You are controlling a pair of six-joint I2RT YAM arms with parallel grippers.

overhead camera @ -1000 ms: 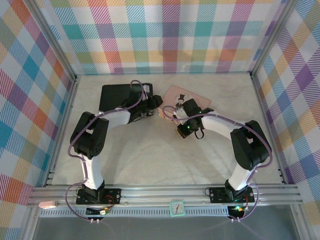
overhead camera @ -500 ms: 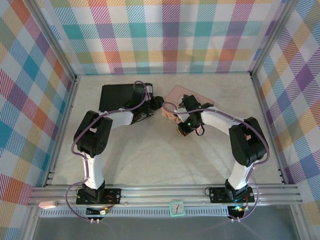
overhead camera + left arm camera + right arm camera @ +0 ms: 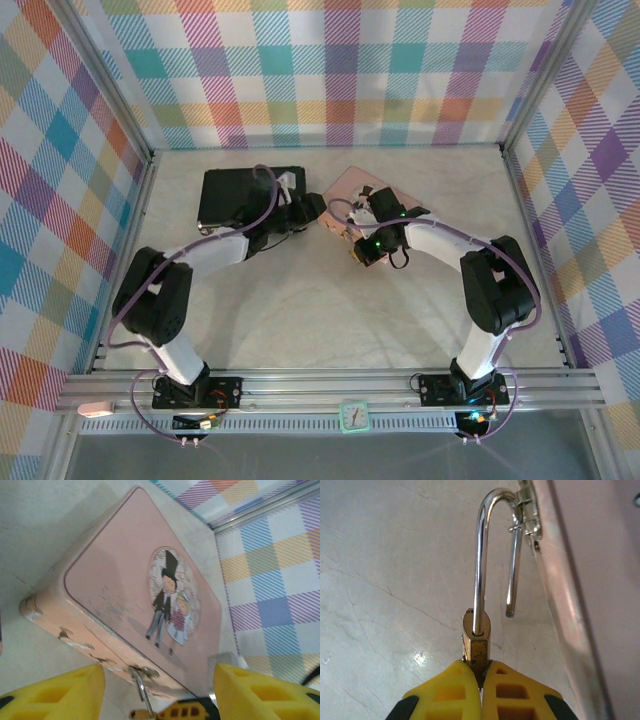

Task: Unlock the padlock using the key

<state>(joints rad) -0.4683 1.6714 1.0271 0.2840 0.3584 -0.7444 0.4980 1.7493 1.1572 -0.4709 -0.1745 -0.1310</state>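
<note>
The brass padlock (image 3: pixel 476 640) hangs by its silver shackle (image 3: pixel 480 555) from the clasp (image 3: pixel 527 510) on the side of the pink tin (image 3: pixel 590 580). One shackle end is free of the body, so the lock stands open. My right gripper (image 3: pixel 481 667) is shut on the padlock's body. My left gripper (image 3: pixel 159 680) is open, its yellow fingers (image 3: pixel 60 692) wide apart just in front of the tin (image 3: pixel 125 580) and the shackle (image 3: pixel 140 690). The key is out of view. From above, both grippers meet at the tin's near-left side (image 3: pixel 340 222).
A flat black box (image 3: pixel 235 197) lies left of the pink tin (image 3: pixel 365 188), under the left arm's forearm. Plaid walls close the table on three sides. Bare table lies in front of the grippers.
The left arm has stretched out, raising its gripper, and its jaws have widened. The right gripper has kept its hold on the padlock, barely moving.
</note>
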